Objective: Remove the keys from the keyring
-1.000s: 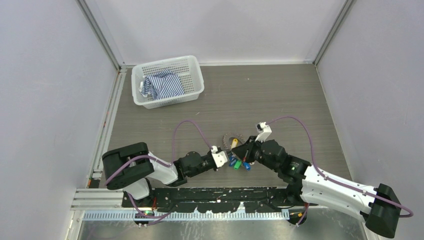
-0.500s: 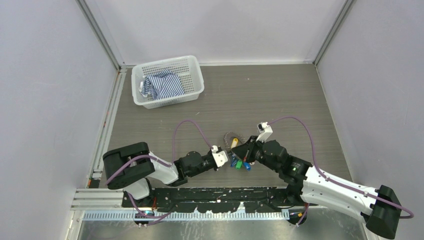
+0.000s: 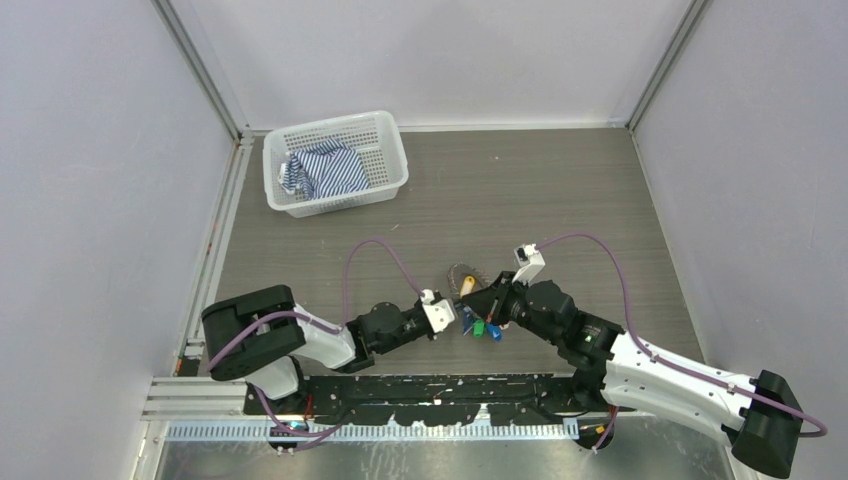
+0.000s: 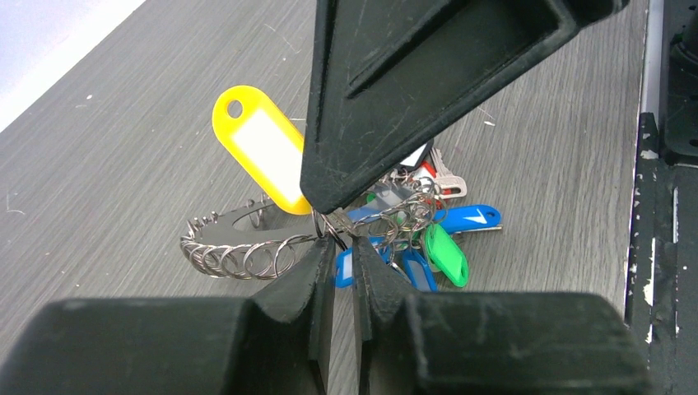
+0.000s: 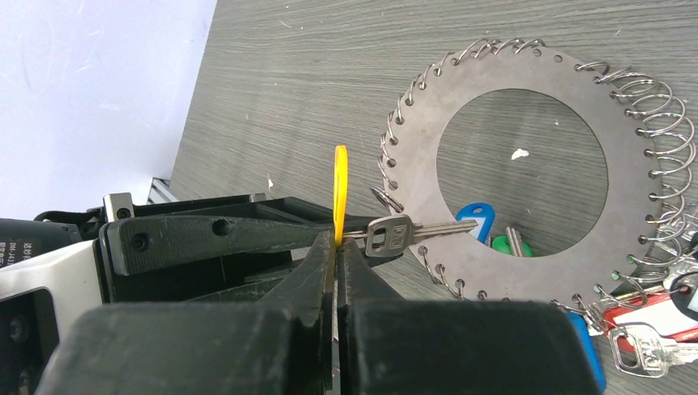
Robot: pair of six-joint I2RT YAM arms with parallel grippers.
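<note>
The keyring (image 5: 527, 247) is a flat grey metal disc with a big hole and small wire rings all round its rim. It is held up above the table (image 3: 462, 272) between both arms. My right gripper (image 5: 335, 243) is shut on a yellow tag (image 5: 339, 193), and a silver key (image 5: 403, 233) hangs beside its tips. My left gripper (image 4: 343, 241) stands nearly closed, its tips pinching a small wire ring at the keyring (image 4: 247, 226) rim. More keys with blue (image 4: 469, 220) and green (image 4: 446, 255) tags bunch just beyond it.
A white mesh basket (image 3: 385, 175) holding a striped cloth (image 3: 322, 170) stands at the far left. Purple cables loop over both arms. Walls close in the table on three sides, and a black rail runs along its near edge.
Almost nothing has moved. Both gripper tips and the bunch of tagged keys have shifted only very slightly, and both grips stay as they were.
</note>
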